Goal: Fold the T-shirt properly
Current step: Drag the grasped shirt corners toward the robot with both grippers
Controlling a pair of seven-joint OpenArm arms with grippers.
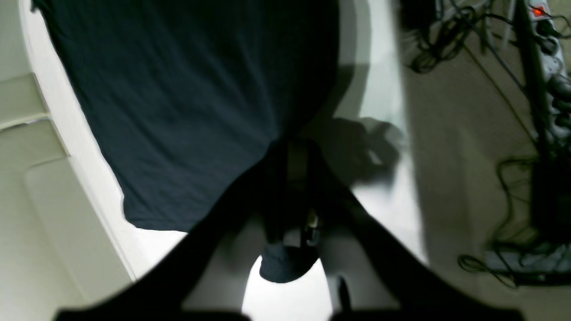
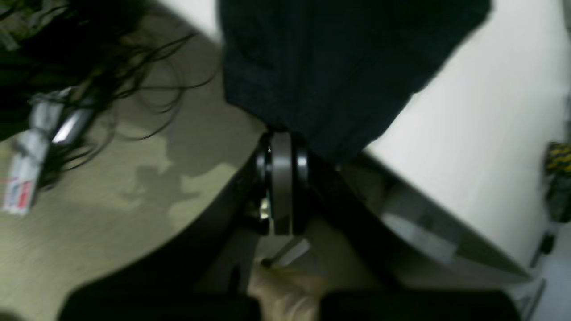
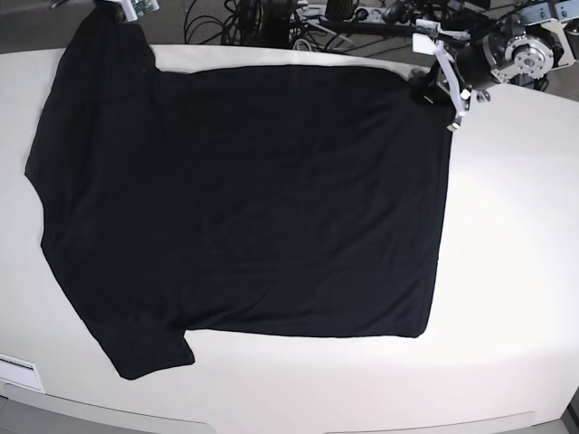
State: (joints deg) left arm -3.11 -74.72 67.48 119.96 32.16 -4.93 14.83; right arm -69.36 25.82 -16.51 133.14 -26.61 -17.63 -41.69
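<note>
Gripping: both end effectors pressed together on the far edge of the T-shirt (image 3: 244,199), one per corner.
Left end effector (image 1: 292,147): pinching dark fabric at the hem-side corner; a small tuft of cloth pokes out below the pads. In base view it sits at the shirt's far right corner (image 3: 423,90).
Right end effector (image 2: 282,138): clamped on a bunch of fabric at the far left corner, past the counter edge, over the floor; in base view only a bit of it shows at the top edge.
Why held so: prob. two far corners pinched so the cloth stays taut & flat and can be drawn over as one panel.
T-shirt: spread flat, plain black side up, covering most of the counter (image 3: 516,271); one sleeve sticks out at near left, hem runs down the right side.
Print: not visible.
Fold status: looks unfolded, single layer, few wrinkles.
Floor clutter: cables (image 1: 450,40) and a power strip (image 1: 551,58) beyond the counter, well apart from the shirt.
Risk: thin pinch at left corner, cloth could slip if pulled hard.
</note>
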